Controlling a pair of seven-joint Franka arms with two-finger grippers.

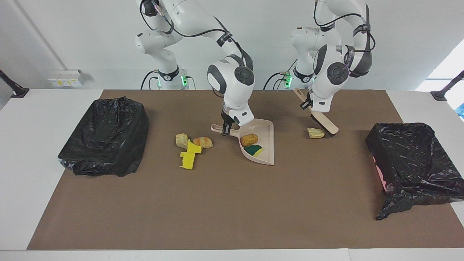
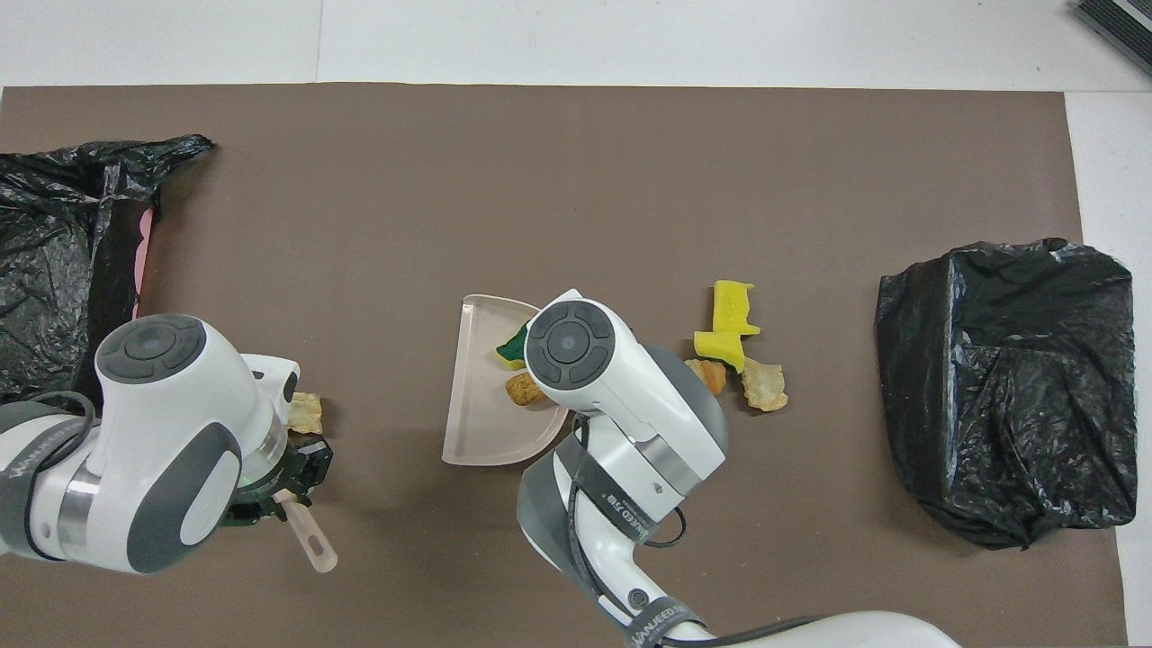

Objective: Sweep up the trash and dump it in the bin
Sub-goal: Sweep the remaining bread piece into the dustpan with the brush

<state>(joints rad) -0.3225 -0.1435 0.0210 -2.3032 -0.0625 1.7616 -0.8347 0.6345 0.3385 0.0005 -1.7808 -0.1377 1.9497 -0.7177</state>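
Right now your next stroke turns on one lone tan scrap (image 1: 315,133) lying toward the left arm's end of the worktop (image 1: 217,206), well apart from the dustpan (image 1: 262,150). Your left gripper (image 1: 308,105) is clamped on the brush (image 1: 319,117) at its handle. The brush slants with its handle end up toward the robots and its bristle end low, just beside that scrap on the side away from the dustpan. So the scrap sits between the bristles and the pan, and I'd judge a push toward the right arm's end would carry it the right way, though it has open mat to cross first.

Your right gripper (image 1: 226,128) is closed on the dustpan's handle. The pan's straight open lip faces the left arm's end, toward the scrap, and already holds a brown lump (image 1: 249,139) and a green-topped sponge piece (image 1: 253,149).

Mind that the other trash, a cluster of yellow sponge bits and bread-like lumps (image 1: 192,148), lies on the handle side of the pan, toward the right arm's end. The pan's mouth points away from it, so you'd need to turn or reposition the pan before sweeping that group. A black-lined bin (image 1: 105,137) stands near the cluster; a second bin (image 1: 413,163) is at the left arm's end.
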